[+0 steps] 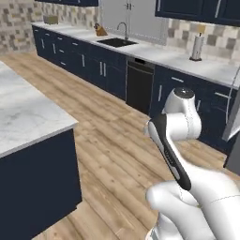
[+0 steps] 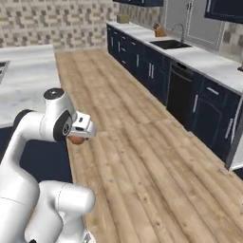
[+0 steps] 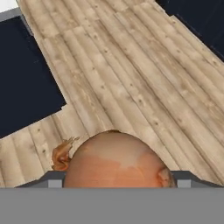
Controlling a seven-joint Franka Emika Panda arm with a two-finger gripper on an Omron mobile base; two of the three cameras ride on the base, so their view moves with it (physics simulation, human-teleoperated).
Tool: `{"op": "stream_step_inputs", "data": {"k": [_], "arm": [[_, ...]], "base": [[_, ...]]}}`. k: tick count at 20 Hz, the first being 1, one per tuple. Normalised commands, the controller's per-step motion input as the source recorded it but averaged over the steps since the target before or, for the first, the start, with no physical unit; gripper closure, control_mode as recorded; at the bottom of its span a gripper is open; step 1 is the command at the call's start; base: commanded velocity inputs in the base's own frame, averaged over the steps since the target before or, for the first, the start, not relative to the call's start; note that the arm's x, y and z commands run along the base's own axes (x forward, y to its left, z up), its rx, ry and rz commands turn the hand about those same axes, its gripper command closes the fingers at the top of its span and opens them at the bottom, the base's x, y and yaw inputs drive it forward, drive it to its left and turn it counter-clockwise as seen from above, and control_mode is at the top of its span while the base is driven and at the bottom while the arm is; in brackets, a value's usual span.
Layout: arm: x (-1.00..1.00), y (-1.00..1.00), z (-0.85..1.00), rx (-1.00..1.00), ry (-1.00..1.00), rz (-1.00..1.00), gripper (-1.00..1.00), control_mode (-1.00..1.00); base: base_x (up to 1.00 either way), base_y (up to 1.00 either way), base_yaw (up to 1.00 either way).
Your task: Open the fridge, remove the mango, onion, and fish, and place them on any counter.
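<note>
Onion (image 3: 117, 159), brown-skinned, pinched between the wide-set jaws of the gripper (image 2: 78, 138), carried above the wood floor (image 3: 144, 74) beside the marble counter (image 1: 23, 117), evidently for setting down there.

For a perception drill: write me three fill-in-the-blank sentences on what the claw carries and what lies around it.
1. The claw is closed around an ____.
2. Below the claw lies a floor of ____ planks.
3. The island counter has a marble top and a dark ____ base.

Missing words: onion; wooden; navy
</note>
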Motion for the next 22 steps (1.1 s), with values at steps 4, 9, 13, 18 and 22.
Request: {"op": "stream_step_inputs", "data": {"k": [4, 9, 13, 18, 22], "arm": [[0.0, 0.0, 0.0, 0.0, 0.0, 0.0, 1.0, 1.0], [0.0, 0.0, 0.0, 0.0, 0.0, 0.0, 1.0, 1.0], [0.0, 0.0, 0.0, 0.0, 0.0, 0.0, 1.0, 1.0], [0.0, 0.0, 0.0, 0.0, 0.0, 0.0, 1.0, 1.0], [0.0, 0.0, 0.0, 0.0, 0.0, 0.0, 1.0, 1.0]], "base": [[0.23, 0.85, 0.51], [0.69, 0.6, 0.5], [0.61, 0.5, 0.48], [0.62, 0.32, 0.39], [0.89, 0.34, 0.15]]}}
